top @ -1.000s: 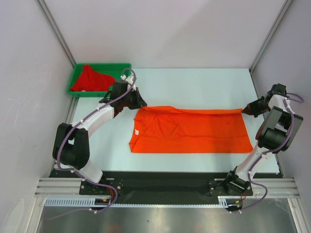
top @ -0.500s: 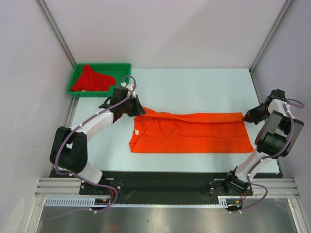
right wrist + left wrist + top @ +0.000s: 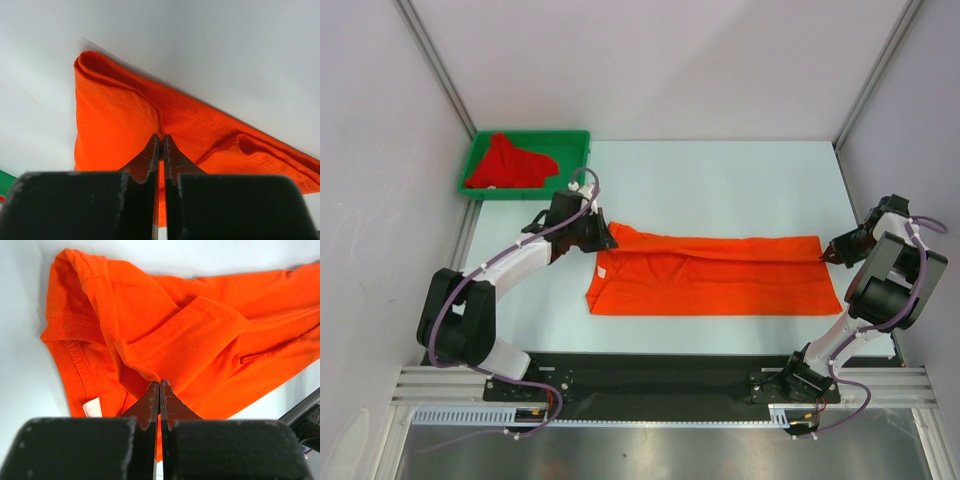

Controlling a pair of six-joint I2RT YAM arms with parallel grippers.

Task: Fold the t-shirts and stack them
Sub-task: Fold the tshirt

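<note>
My left jaws and right jaws pinch the orange tee point(image 3: 720, 275) mid-fold; the red tee point(image 3: 505, 162) at ten o'clock lies crumpled in its tray point(image 3: 575, 150), nothing stacked.

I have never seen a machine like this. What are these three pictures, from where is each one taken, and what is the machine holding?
These are two robot arms bolted at the near edge of a table. The wide picture comes from a fixed camera above and behind them. The other two come from cameras on the wrists; the dark shapes at the bottom are each arm's own fingers. An orange t-shirt lies stretched across the table. The left gripper is shut on its collar end, the right gripper on the opposite end. At the far left a green tray holds a crumpled red t-shirt.
</note>
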